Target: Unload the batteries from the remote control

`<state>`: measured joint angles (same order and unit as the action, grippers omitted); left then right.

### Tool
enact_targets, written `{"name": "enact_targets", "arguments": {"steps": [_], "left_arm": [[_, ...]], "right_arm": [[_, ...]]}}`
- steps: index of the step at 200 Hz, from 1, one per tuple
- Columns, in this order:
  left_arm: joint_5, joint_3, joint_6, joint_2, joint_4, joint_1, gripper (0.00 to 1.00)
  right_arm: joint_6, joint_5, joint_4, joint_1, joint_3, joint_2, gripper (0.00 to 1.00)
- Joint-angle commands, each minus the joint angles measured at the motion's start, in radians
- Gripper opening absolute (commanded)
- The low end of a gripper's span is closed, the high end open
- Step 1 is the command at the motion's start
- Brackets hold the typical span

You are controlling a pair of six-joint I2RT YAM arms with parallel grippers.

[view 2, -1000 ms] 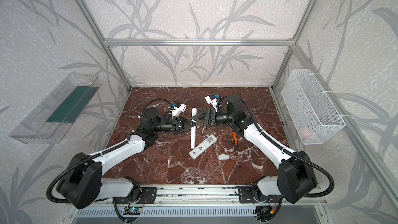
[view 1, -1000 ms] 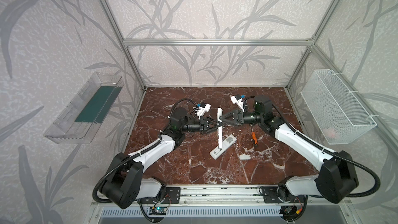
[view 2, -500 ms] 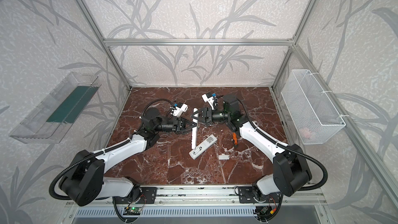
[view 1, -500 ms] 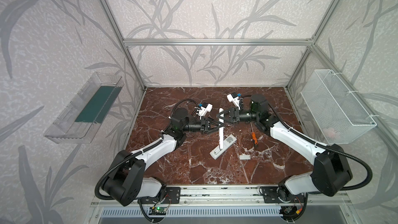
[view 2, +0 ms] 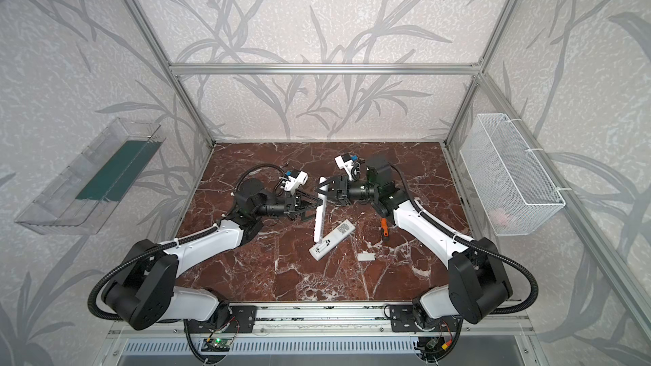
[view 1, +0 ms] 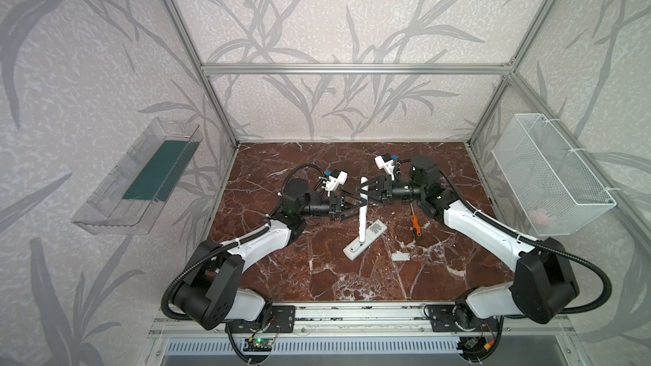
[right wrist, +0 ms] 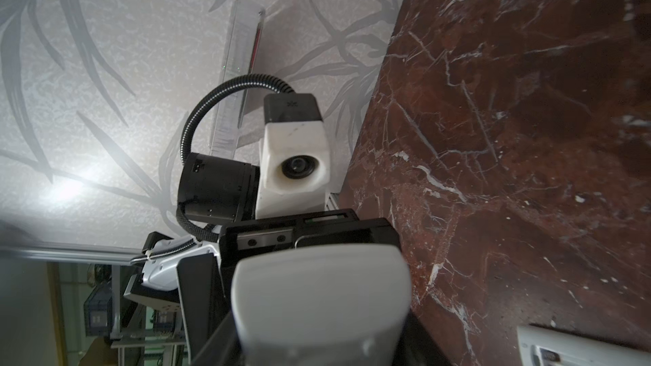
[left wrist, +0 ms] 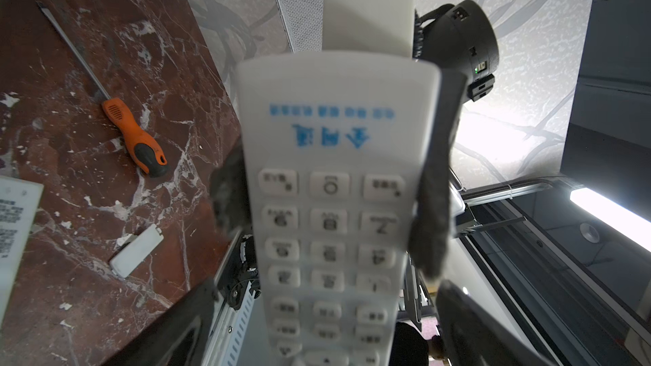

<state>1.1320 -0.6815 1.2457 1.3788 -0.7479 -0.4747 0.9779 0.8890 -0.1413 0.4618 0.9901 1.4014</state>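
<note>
Two grippers meet at upright remote control: right gripper jaws clamp its upper end, left gripper jaws spread wide, empty. Probably a handover to reach batteries.

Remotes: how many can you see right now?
2. One remote is gripped off the table by the right claw; the second remote lies flat on the table near the first's lower end. None looks hidden.
</note>
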Motion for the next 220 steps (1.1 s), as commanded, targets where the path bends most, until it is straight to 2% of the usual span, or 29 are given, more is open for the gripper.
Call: {"name": "enact_targets", "arguments": {"steps": [1, 14, 25, 40, 56, 93, 112, 139, 184, 206, 220], "left_arm": [[-0.115, -0.007, -0.256, -0.125, 0.31, 0.011, 0.99], [-0.289, -0.03, -0.487, -0.229, 0.601, -0.005, 0.99], [-0.449, -0.016, -0.617, -0.317, 0.695, -0.034, 0.99], [-0.603, 0.033, -0.708, -0.409, 0.685, -0.086, 0.99], [-0.676, 0.081, -0.777, -0.457, 0.624, -0.162, 0.99], [-0.898, 0.094, -0.857, -0.372, 0.608, -0.347, 0.99], [-0.935, 0.082, -0.837, -0.305, 0.575, -0.378, 0.99], [-0.912, 0.074, -0.795, -0.237, 0.478, -0.404, 0.96], [-0.891, 0.042, -0.786, -0.135, 0.379, -0.469, 0.85], [-0.901, 0.043, -0.779, -0.115, 0.325, -0.491, 0.76], [-0.925, 0.038, -0.781, -0.11, 0.32, -0.498, 0.63]], "right_arm": [[-0.052, -0.194, 0.209, -0.055, -0.033, -0.103, 0.34], [-0.038, -0.281, 0.248, -0.085, -0.071, -0.144, 0.35], [-0.002, -0.349, 0.246, -0.102, -0.119, -0.177, 0.36], [0.06, -0.424, 0.215, -0.107, -0.188, -0.214, 0.36], [0.138, -0.464, 0.164, -0.11, -0.252, -0.237, 0.36], [0.29, -0.547, 0.065, -0.109, -0.372, -0.308, 0.35], [0.354, -0.604, 0.028, -0.109, -0.421, -0.366, 0.34], [0.379, -0.677, 0.038, -0.11, -0.448, -0.444, 0.34], [0.417, -0.662, 0.01, -0.11, -0.462, -0.458, 0.33], [0.435, -0.643, -0.014, -0.11, -0.471, -0.448, 0.33], [0.444, -0.634, -0.025, -0.11, -0.475, -0.444, 0.33]]}}
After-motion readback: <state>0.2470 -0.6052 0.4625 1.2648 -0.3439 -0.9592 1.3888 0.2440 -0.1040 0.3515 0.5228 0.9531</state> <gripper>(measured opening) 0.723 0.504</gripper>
